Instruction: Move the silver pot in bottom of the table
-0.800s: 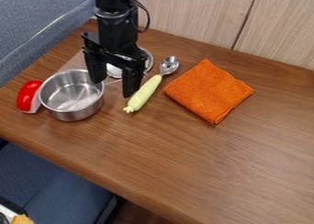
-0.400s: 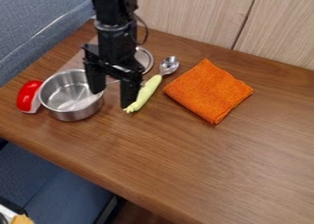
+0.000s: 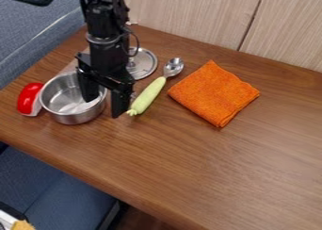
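black gripper (image 3: pixel 104 107) pointing down, fingers spread, one over the silver pot (image 3: pixel 74 118)

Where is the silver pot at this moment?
In the camera view, the silver pot stands left on the table, right of the red object, with the pincer over its right rim.

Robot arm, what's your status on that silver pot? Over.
Gripper open, straddling the pot's rim. Pot upright on the table. Spoon's yellow handle close beside outer finger.
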Robot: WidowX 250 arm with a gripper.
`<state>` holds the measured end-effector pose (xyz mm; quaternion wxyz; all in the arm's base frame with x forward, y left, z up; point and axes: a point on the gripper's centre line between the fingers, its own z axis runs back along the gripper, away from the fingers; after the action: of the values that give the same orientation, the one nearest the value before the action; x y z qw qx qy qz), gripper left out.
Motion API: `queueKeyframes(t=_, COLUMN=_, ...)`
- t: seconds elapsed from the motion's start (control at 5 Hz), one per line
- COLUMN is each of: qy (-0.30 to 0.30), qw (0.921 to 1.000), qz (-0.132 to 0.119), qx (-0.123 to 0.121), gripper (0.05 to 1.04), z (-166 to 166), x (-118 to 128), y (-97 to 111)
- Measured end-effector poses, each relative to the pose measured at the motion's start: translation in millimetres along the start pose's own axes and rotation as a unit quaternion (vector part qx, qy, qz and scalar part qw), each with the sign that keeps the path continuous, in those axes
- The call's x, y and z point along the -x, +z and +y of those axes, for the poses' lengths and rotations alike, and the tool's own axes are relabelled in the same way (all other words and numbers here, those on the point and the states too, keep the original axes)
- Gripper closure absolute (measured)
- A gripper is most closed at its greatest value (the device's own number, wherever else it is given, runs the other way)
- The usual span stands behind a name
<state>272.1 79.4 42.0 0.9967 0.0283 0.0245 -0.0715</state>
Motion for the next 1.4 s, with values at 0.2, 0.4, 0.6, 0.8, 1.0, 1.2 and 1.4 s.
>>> queueKeyframes(t=0.2, qy=-0.013, qw=0.9996, qz=0.026, qx=0.007, gripper=0.132, z=0, x=2, y=-18)
queueKeyframes(t=0.4, qy=-0.024, qw=0.9991, qz=0.034, qx=0.0, gripper=0.416, z=3, x=-1, y=-24)
queueKeyframes(t=0.6, qy=-0.025, qw=0.9992, qz=0.03, qx=-0.003, gripper=0.718, z=3, x=-2, y=-24)
queueKeyframes(t=0.8, qy=-0.024, qw=0.9992, qz=0.032, qx=-0.003, gripper=0.92, z=3, x=-1, y=-24)
queueKeyframes(t=1.0, qy=-0.02, qw=0.9993, qz=0.032, qx=-0.006, gripper=0.99, z=4, x=-1, y=-23)
queueKeyframes(t=1.2, qy=-0.017, qw=0.9992, qz=0.035, qx=-0.011, gripper=0.992, z=6, x=0, y=-22)
queueKeyframes(t=1.4, qy=-0.006, qw=0.9993, qz=0.032, qx=-0.016, gripper=0.997, z=9, x=-1, y=-11)
